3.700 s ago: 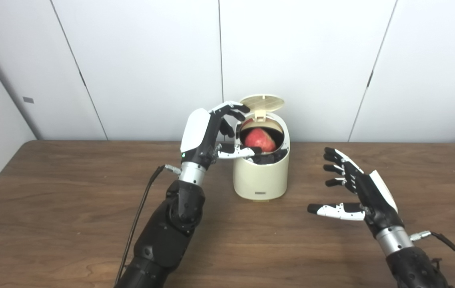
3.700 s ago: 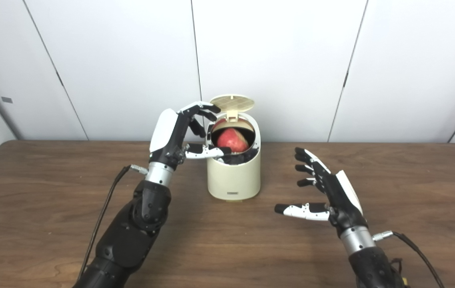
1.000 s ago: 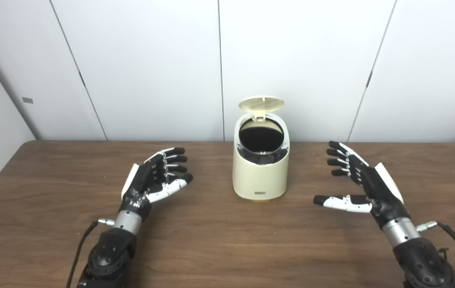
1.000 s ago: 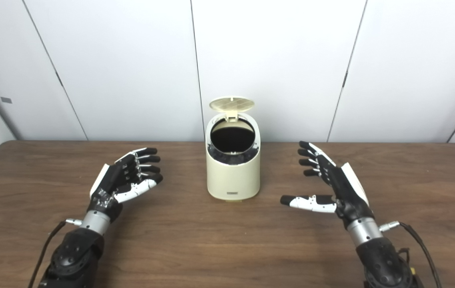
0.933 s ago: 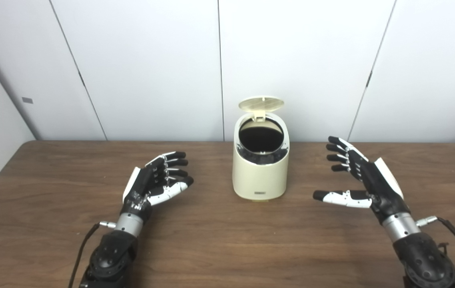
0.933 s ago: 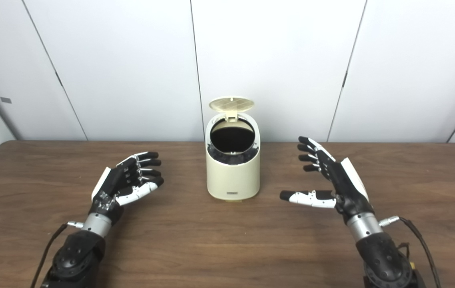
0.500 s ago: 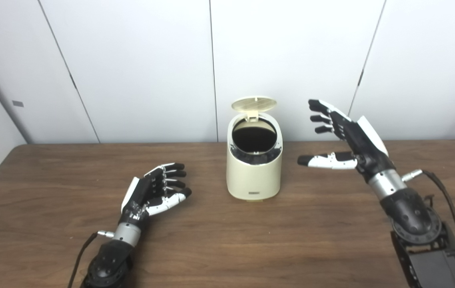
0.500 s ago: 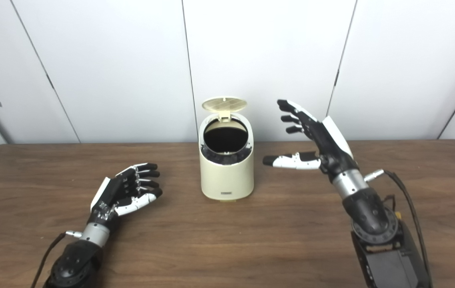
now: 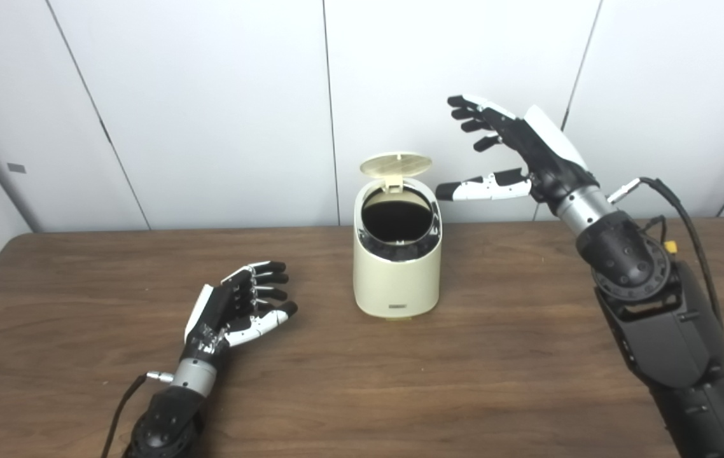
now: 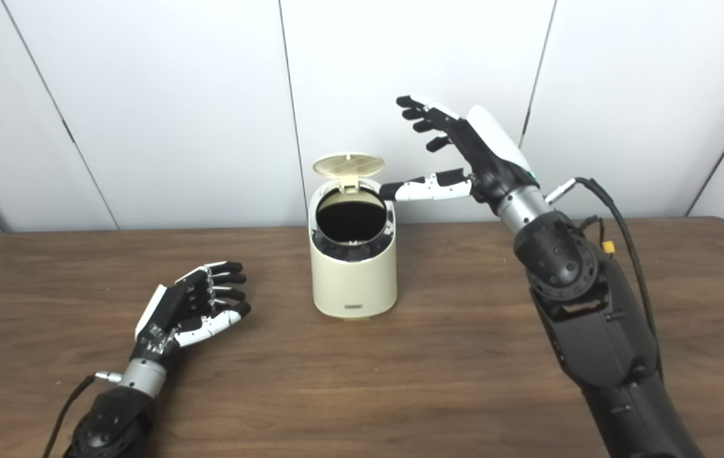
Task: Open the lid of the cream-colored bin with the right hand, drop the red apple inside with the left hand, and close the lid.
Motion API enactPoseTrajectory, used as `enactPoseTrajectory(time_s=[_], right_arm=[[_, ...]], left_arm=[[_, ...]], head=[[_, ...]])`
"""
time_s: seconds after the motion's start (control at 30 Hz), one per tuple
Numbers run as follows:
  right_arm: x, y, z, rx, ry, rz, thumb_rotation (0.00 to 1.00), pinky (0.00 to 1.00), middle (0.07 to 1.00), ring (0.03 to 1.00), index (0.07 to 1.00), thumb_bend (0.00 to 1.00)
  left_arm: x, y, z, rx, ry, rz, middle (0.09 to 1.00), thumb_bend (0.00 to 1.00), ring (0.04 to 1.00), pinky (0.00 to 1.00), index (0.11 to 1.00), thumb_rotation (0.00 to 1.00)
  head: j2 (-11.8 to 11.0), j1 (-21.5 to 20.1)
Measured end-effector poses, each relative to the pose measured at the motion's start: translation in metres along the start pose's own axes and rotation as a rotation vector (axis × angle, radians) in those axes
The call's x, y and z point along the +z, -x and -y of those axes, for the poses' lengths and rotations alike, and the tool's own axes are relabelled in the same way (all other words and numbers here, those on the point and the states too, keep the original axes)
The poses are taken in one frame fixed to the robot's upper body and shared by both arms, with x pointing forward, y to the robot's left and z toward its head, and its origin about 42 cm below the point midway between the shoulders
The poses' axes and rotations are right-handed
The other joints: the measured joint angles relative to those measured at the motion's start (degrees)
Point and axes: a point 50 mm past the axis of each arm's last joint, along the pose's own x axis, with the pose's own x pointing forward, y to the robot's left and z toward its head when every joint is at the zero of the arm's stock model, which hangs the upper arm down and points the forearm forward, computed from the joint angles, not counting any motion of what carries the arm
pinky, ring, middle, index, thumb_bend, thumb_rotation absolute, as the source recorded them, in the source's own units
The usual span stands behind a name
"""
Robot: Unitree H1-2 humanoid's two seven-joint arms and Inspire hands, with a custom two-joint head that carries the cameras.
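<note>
The cream-colored bin [image 9: 396,280] stands mid-table with its round lid [image 9: 396,164] tipped up and back on its hinge. Its mouth shows only a dark inside; the red apple is not visible. My right hand [image 9: 515,149] is raised high to the right of the lid, open, fingers spread, its thumb pointing left toward the bin's rim without touching it. My left hand [image 9: 235,306] hovers low over the table to the bin's left, open and holding nothing.
The brown wooden table [image 9: 362,381] runs the full width of the view. White wall panels [image 9: 209,95] stand right behind the bin. A cable [image 9: 674,203] loops from my right wrist.
The apple dropped into the bin and my left hand pulled back down to the table. My right hand rose from table height to beside the open lid. The camera shifted slightly.
</note>
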Motion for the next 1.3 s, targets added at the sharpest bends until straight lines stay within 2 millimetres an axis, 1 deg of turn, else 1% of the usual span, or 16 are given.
enactPoseTrajectory(time_s=[0.07, 0.17, 0.23, 0.37, 0.43, 0.47, 0.57, 0.67, 1.0, 1.13, 1.3], right_arm=[[0.002, -0.006, 0.001, 0.025, 0.0, 0.002, 0.56, 0.76, 0.879, 0.856, 0.883, 0.69], [0.004, -0.011, 0.0, 0.06, 0.003, -0.004, 0.64, 0.75, 0.889, 0.863, 0.873, 0.69], [0.005, -0.012, -0.002, 0.074, 0.012, -0.009, 0.65, 0.78, 0.858, 0.868, 0.848, 0.69], [0.004, -0.016, -0.008, 0.096, 0.039, -0.017, 0.63, 0.81, 0.825, 0.865, 0.823, 0.7], [0.005, -0.016, -0.01, 0.102, 0.05, -0.001, 0.62, 0.79, 0.819, 0.852, 0.813, 0.7], [0.007, -0.016, -0.011, 0.108, 0.058, 0.006, 0.61, 0.79, 0.84, 0.867, 0.827, 0.66], [0.011, -0.014, -0.014, 0.182, 0.12, 0.028, 0.57, 0.8, 0.855, 0.896, 0.815, 0.67], [0.016, -0.012, -0.015, 0.204, 0.148, 0.052, 0.57, 0.8, 0.853, 0.907, 0.804, 0.68], [0.026, -0.008, -0.013, 0.214, 0.173, 0.129, 0.57, 0.83, 0.826, 0.922, 0.789, 0.69], [0.026, -0.006, -0.015, 0.236, 0.184, 0.146, 0.6, 0.85, 0.828, 0.936, 0.792, 0.69], [0.023, 0.0, -0.017, 0.25, 0.197, 0.162, 0.57, 0.84, 0.814, 0.929, 0.783, 0.7]], left_arm=[[0.0, 0.0, 0.0, 0.0, 0.001, 0.001, 0.707, 0.63, 0.628, 0.52, 0.742, 0.05], [0.0, 0.0, 0.0, 0.0, 0.001, 0.003, 0.704, 0.63, 0.624, 0.51, 0.74, 0.05], [0.0, 0.0, 0.0, 0.001, 0.0, 0.004, 0.705, 0.62, 0.621, 0.51, 0.743, 0.04], [0.0, 0.0, 0.001, 0.002, -0.001, 0.004, 0.708, 0.62, 0.622, 0.51, 0.744, 0.05], [0.0, 0.0, 0.001, 0.002, -0.002, 0.005, 0.706, 0.63, 0.62, 0.51, 0.743, 0.06], [0.0, 0.0, 0.001, 0.003, -0.002, 0.005, 0.706, 0.63, 0.618, 0.5, 0.741, 0.05], [0.0, 0.0, 0.004, 0.005, 0.004, 0.005, 0.704, 0.63, 0.615, 0.5, 0.737, 0.04], [0.0, 0.0, 0.004, 0.01, 0.003, 0.005, 0.7, 0.63, 0.613, 0.5, 0.737, 0.06], [0.0, 0.0, 0.005, 0.011, -0.001, 0.01, 0.693, 0.63, 0.611, 0.5, 0.739, 0.07], [0.0, 0.0, 0.005, 0.011, -0.007, 0.009, 0.694, 0.63, 0.611, 0.5, 0.739, 0.06], [0.0, 0.0, 0.005, 0.013, -0.005, 0.009, 0.697, 0.63, 0.611, 0.5, 0.734, 0.06]], head=[[0.0, 0.0], [0.0, 0.09], [-0.09, 0.44], [0.09, 0.79], [0.09, 0.88], [0.17, 0.97], [0.18, 1.14], [0.53, 1.41], [0.62, 1.58], [0.7, 1.67], [0.88, 1.76]])
